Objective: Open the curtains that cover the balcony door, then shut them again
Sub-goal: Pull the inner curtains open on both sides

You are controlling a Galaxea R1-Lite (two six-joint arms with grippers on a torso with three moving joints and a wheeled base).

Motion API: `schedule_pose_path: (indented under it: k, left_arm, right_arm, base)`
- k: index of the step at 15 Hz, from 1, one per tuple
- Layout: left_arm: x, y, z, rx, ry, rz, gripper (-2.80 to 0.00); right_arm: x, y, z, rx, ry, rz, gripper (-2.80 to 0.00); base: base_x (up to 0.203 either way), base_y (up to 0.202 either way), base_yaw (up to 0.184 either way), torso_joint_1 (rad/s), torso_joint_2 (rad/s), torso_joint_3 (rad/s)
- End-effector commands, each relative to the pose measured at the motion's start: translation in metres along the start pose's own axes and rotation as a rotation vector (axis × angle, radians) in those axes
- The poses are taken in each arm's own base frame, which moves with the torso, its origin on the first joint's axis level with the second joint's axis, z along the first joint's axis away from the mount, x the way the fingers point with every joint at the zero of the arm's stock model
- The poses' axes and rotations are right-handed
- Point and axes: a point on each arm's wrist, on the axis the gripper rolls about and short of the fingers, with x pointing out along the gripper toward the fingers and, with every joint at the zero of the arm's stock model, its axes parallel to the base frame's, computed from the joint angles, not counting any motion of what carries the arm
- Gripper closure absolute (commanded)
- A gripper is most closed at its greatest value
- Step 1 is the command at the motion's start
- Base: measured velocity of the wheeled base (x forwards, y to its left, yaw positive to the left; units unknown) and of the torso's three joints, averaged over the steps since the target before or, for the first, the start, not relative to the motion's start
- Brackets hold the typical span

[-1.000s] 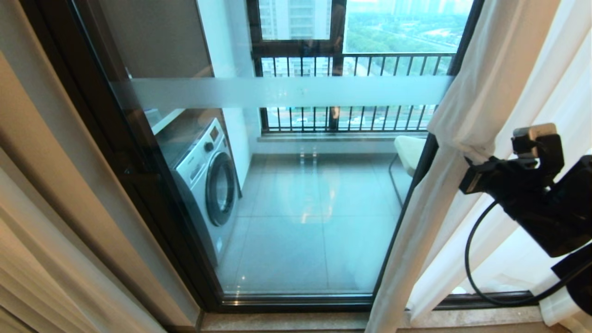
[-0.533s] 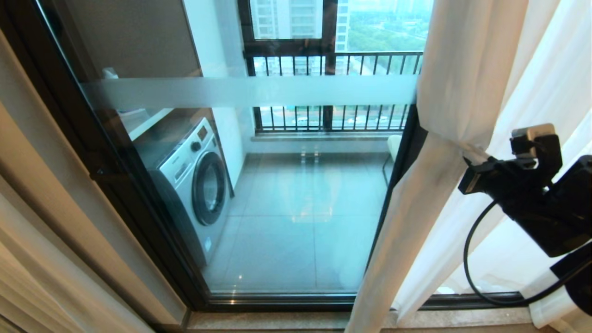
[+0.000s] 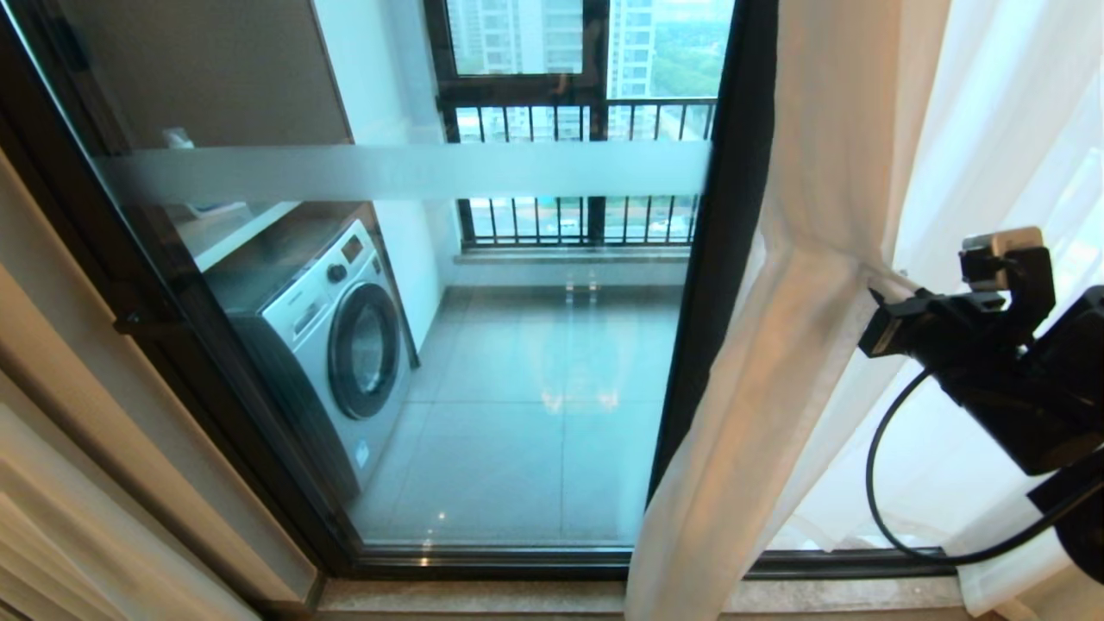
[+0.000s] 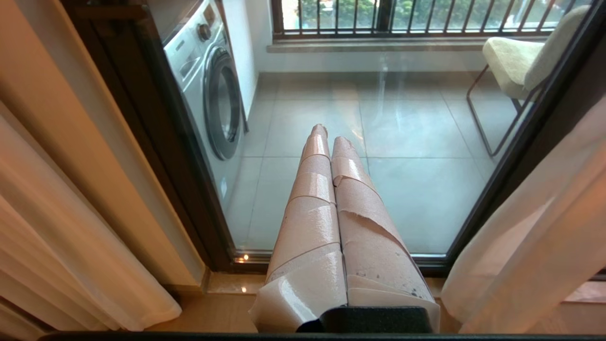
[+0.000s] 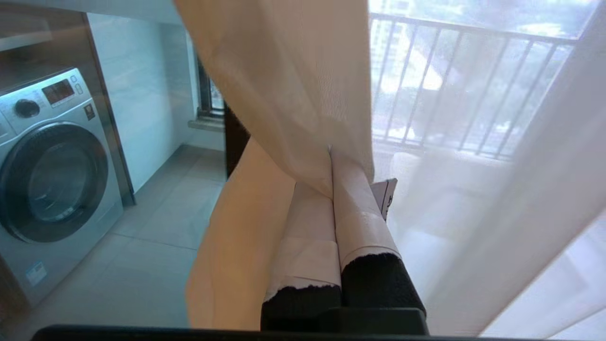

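Left gripper [image 4: 326,137]: my taped fingers press together with nothing between them; it hangs low in front of the door, touching nothing.
Right gripper [image 5: 330,154]: my taped fingers are pinched on a fold of the curtain, fabric bunched at their tips; in the head view this arm sits at the right edge, its tips buried in the cloth.
Curtain [image 3: 776,362]: sheer white, gathered on the right side of the door, its edge drawn into a pucker where I grip it; below the grip it falls slanting to the sill [image 3: 483,595], and more of it hangs behind my right arm.
Drape [image 3: 78,448]: thick beige folds along the left side, beside the door frame.
Door [image 3: 517,345]: dark frame, glass mostly uncovered, a frosted band [image 3: 405,170] running across it; the right upright stands just beside the curtain's edge.
Washer [image 3: 336,345]: behind the glass, against the left wall of the balcony.
Chair [image 4: 516,57]: pale cushion on a thin frame, at the balcony's right side.
Railing [image 3: 578,164]: black bars at the balcony's far edge, with buildings and trees beyond.
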Motion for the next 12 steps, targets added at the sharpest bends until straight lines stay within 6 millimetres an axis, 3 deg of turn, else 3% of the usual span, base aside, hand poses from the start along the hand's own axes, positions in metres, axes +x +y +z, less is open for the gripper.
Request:
schedule_pose_path:
  k: [1, 12]
  left_arm:
    - [0.0000, 0.0000, 0.0000, 0.000, 0.000, 0.000, 0.00]
    - [0.0000, 0.0000, 0.0000, 0.000, 0.000, 0.001, 0.00]
  right_arm:
    - [0.0043, -0.0002, 0.0050, 0.002, -0.045, -0.004, 0.00]
    - [0.0124, -0.0005, 0.0076, 0.015, -0.069, -0.007, 0.00]
  base:
    - [0.000, -0.192, 0.002, -0.001, 0.00, 0.001]
    - [0.000, -0.190, 0.003, 0.002, 0.00, 0.003]
